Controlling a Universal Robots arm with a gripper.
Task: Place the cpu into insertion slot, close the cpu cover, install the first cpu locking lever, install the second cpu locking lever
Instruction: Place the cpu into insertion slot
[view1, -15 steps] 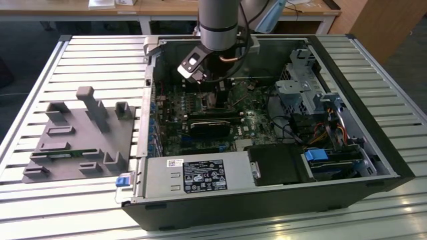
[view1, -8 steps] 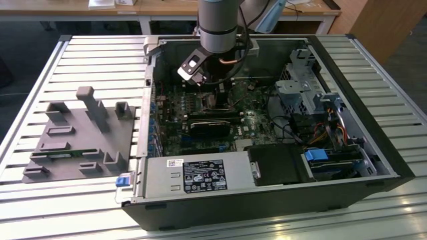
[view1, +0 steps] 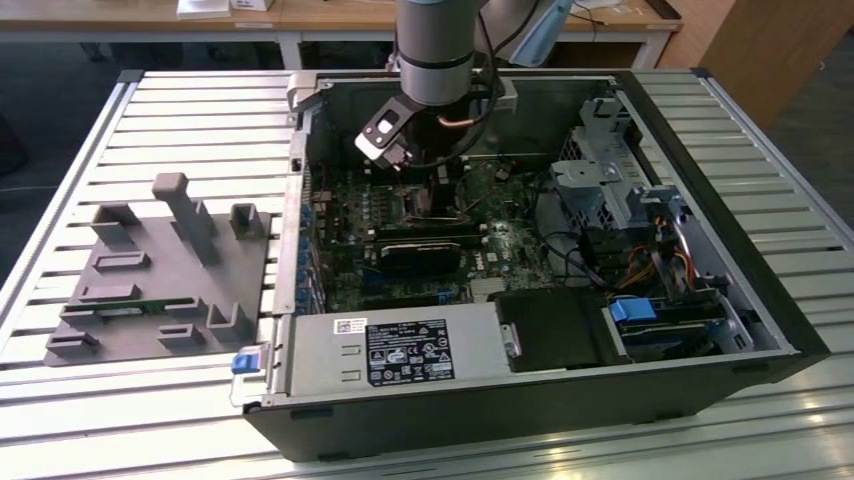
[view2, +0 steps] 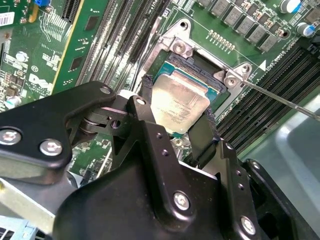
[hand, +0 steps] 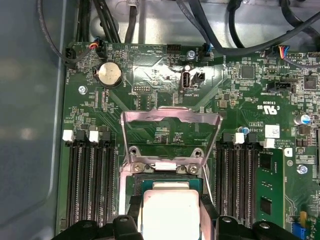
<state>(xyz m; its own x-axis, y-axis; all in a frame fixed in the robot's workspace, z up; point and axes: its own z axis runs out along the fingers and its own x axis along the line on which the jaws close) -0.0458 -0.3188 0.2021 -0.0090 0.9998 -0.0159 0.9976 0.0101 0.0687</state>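
The cpu (view2: 179, 114), in the second wrist view, lies silvery face up between the two black fingers (view2: 146, 95) of the pincer (view2: 179, 100). The pincer is closed in on it, one finger against each of two opposite edges. The chip is directly over the insertion slot (view2: 195, 62), whose black rim shows past its far edge. Whether it is fully seated in the slot I cannot tell. A thin metal locking lever (view2: 280, 100) runs out from a corner of the slot, apart from the chip. Rows of black memory slots (view2: 270, 75) flank the slot.

In the first wrist view the cpu (hand: 170, 217) spans the gap between the fingers (hand: 132, 222), again over the slot (hand: 165, 178). The cpu cover (hand: 172, 119) stands swung open at the slot's hinge side, clear of the chip. The green motherboard (hand: 150, 80) shows through its square window. A round coin battery (hand: 109, 74) sits on the board well beyond the cover.

In the exterior view the arm (view1: 434, 50) reaches down into an open computer case (view1: 534, 410), with the pincer (view1: 434, 195) low over the slot. A power supply (view1: 400, 350) lies between the slot and the case's near wall. A grey fixture plate (view1: 147, 290) rests on the slatted worktop (view1: 200, 130) outside the case, to the exterior view's left of the slot.
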